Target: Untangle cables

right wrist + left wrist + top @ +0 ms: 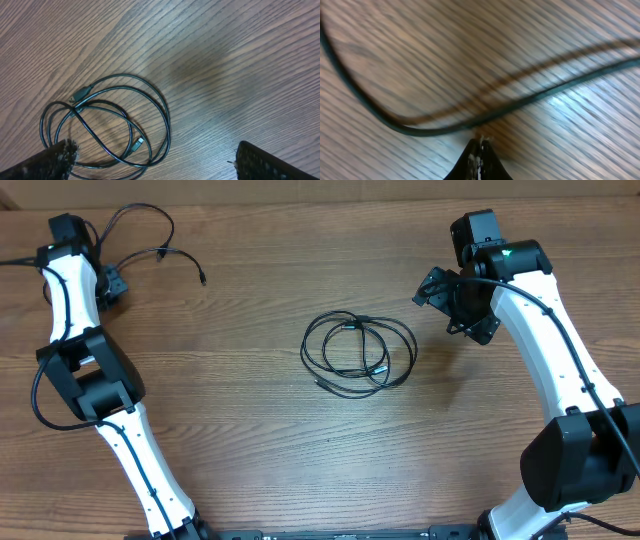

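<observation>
A black cable point(360, 352) lies coiled in loose overlapping loops at the table's middle, and its connector ends show in the right wrist view point(112, 122). My right gripper point(452, 310) is open and empty, just right of the coil; in its wrist view point(150, 157) the loops lie between and ahead of the fingers. A second black cable point(150, 242) lies spread out at the far left. My left gripper point(108, 285) is beside it. In the left wrist view its fingers point(480, 146) are shut, with that cable point(470, 122) curving just past the tips, blurred.
The wooden table point(250, 430) runs under everything. The second cable's loose plug end point(203, 278) lies right of the left gripper. The white arm links stand along the left side point(120, 430) and the right side point(560, 370).
</observation>
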Robot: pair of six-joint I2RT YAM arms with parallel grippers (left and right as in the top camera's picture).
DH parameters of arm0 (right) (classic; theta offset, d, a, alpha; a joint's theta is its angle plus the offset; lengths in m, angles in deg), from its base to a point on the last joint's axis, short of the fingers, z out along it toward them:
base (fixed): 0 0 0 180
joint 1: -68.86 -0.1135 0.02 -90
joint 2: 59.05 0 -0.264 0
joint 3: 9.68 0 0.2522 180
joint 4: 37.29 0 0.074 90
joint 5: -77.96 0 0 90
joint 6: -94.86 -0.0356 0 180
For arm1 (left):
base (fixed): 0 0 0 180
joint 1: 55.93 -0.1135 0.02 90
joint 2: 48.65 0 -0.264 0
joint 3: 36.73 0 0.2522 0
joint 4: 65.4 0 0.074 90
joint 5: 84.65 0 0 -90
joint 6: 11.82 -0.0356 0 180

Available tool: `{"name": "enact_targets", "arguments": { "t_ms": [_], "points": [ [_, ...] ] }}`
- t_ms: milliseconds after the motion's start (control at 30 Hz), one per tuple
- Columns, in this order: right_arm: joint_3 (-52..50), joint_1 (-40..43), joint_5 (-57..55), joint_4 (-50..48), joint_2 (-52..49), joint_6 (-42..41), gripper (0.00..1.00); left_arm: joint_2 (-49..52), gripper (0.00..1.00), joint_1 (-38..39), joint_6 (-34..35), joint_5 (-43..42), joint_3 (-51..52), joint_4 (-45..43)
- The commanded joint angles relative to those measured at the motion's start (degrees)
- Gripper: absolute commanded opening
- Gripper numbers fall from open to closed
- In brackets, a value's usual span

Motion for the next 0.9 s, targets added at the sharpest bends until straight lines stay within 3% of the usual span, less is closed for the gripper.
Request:
{"name": "enact_targets", "arguments": {
  "t_ms": [0,400,500,533,600,633,700,867],
  "points": [
    [-0.1,0.2,0.1,-0.2,0.0,0.3,1.0,2.3,0.04,-1.5,-0.1,1.2,-0.2,-0.7],
    [-0.1,0.2,0.1,-0.2,0.0,0.3,1.0,5.7,0.04,-4.9,0.2,0.5,-0.2,-1.7],
    [-0.1,0.2,0.1,-0.2,0.0,0.3,1.0,5.6,0.11,-5.5,0.2,-2.1,-1.2,-2.6],
    [-0.1,0.2,0.1,-0.2,0.0,0.3,1.0,5.6,0.14,-5.7,0.2,-3.7,-1.9,-3.0],
    [-0.1,0.2,0.1,-0.2,0.0,0.3,1.0,5.6,0.3,-6.1,0.2,-6.9,-3.1,-4.3],
    [-0.1,0.2,0.1,-0.2,0.0,0.3,1.0,5.6,0.26,-6.2,0.5,-8.6,-3.6,-4.9],
    [-0.1,0.2,0.1,-0.2,0.0,0.3,1.0,5.6,0.07,-6.4,1.3,-13.2,-4.6,-6.4],
    [-0.1,0.2,0.1,-0.2,0.0,0.3,1.0,5.6,0.19,-6.4,5.7,-26.8,-5.8,-8.0]
  ]
}}
